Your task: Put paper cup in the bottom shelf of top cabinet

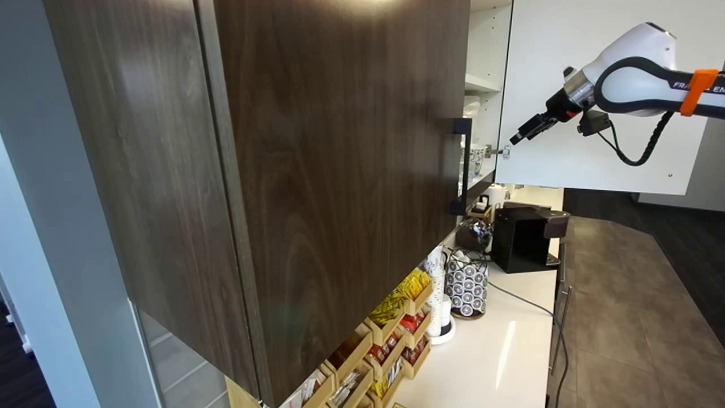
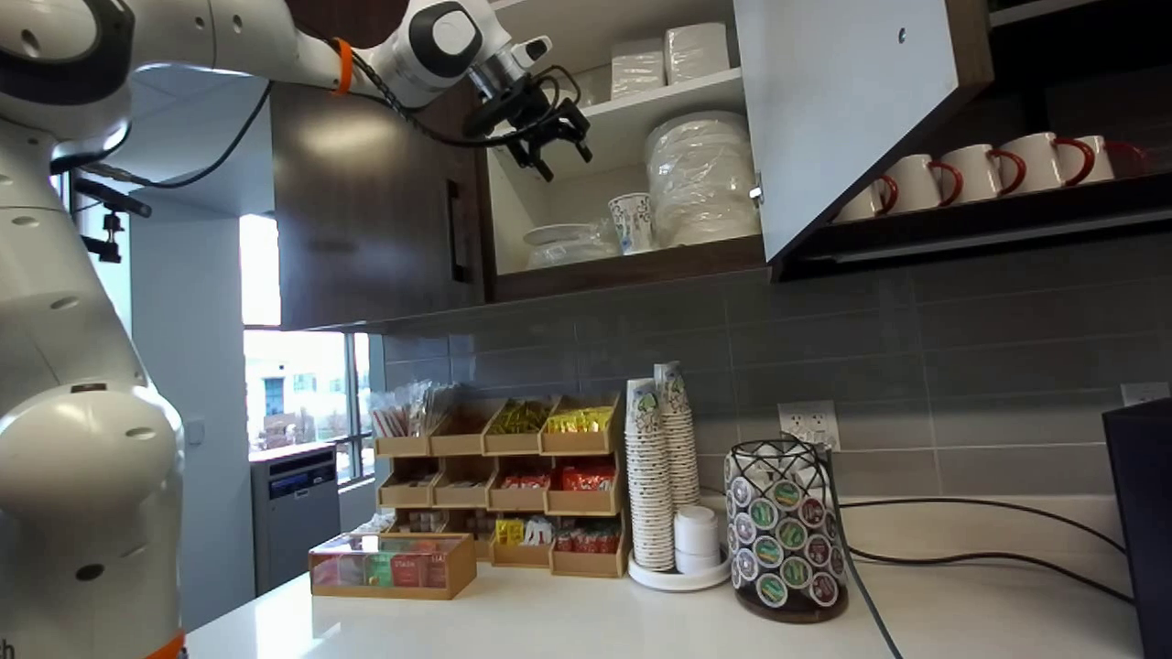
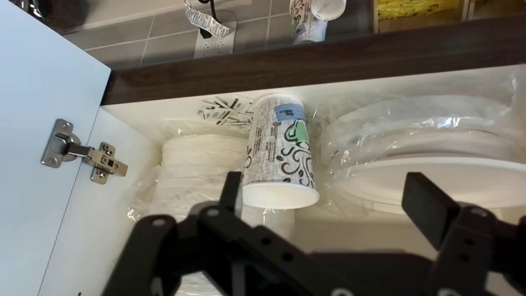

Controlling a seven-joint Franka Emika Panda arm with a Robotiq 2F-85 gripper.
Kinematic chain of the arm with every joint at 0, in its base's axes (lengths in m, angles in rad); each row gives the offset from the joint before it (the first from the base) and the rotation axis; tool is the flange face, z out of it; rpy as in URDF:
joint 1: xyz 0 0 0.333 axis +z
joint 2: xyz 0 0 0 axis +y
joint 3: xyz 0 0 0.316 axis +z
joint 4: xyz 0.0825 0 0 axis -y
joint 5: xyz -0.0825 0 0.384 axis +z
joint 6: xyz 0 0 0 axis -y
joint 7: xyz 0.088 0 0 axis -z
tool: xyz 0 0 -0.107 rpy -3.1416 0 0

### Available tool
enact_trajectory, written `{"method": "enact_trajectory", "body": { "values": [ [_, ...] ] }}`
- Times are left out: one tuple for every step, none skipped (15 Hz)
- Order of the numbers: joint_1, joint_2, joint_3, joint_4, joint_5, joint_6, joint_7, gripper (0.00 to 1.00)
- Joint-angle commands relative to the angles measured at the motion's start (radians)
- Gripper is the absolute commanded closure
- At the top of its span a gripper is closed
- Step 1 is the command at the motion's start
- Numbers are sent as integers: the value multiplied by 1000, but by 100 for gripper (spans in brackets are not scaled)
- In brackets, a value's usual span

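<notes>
The paper cup (image 2: 632,224) is white with a dark swirl print and a green mark. It stands upright on the bottom shelf of the open top cabinet (image 2: 632,267), and in an exterior view it is partly hidden behind the dark door's edge and handle (image 1: 477,161). The wrist view, which stands upside down, shows the cup (image 3: 279,148) with its mouth towards the camera. My gripper (image 2: 565,163) is open and empty, in front of and above the cup, apart from it. In the wrist view the fingertips (image 3: 324,183) are wide apart, the cup beyond the left one.
On the bottom shelf, a tall wrapped stack (image 2: 700,183) and wrapped plates (image 2: 566,245) flank the cup. The open white-faced door (image 2: 842,101) stands beside the arm. Below are cup stacks (image 2: 648,485), a pod holder (image 2: 786,540) and a packet rack (image 2: 517,471) on the counter.
</notes>
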Motion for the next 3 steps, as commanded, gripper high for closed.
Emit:
{"method": "enact_trajectory", "body": {
  "values": [
    [17, -17, -11, -20, -12, 0, 3, 0],
    [19, -31, -11, -40, -15, 2, 2, 0],
    [20, -41, -11, -52, -17, 3, 1, 0]
  ]
}}
